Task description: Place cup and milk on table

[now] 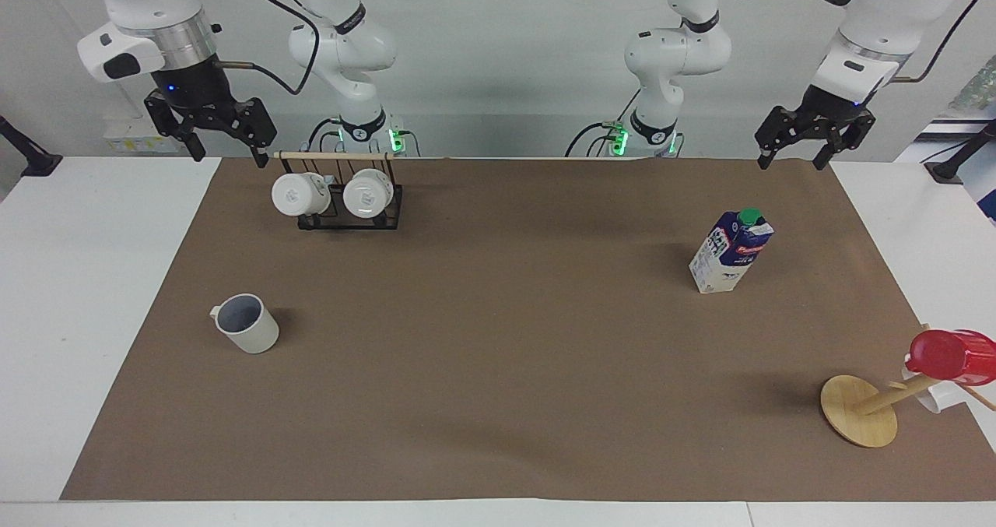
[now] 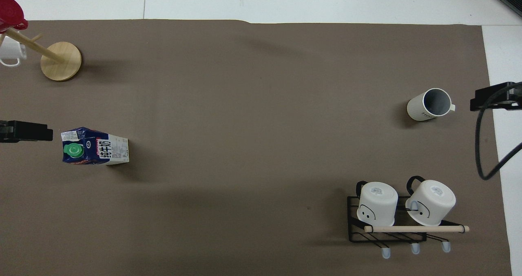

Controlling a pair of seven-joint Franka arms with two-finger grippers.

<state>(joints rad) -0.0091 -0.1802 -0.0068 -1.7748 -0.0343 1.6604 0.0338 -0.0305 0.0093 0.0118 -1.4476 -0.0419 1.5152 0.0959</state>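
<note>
The off-white cup [image 1: 247, 324] stands upright on the brown paper of the table [image 1: 498, 402], toward the right arm's end; it also shows in the overhead view [image 2: 430, 104]. The milk carton [image 1: 731, 251] stands upright on the paper toward the left arm's end, its green cap seen from above [image 2: 96, 151]. My right gripper [image 1: 227, 153] is open and empty, raised over the table's edge by the robots, beside the mug rack. My left gripper [image 1: 792, 161] is open and empty, raised over the paper's edge by the robots. Both arms wait.
A black wire rack [image 1: 338, 214] holding two glossy white mugs stands near the robots at the right arm's end [image 2: 401, 235]. A wooden mug tree [image 1: 860, 410] with a red cup [image 1: 949, 356] and a white mug stands at the left arm's end, farther from the robots than the milk [image 2: 61, 60].
</note>
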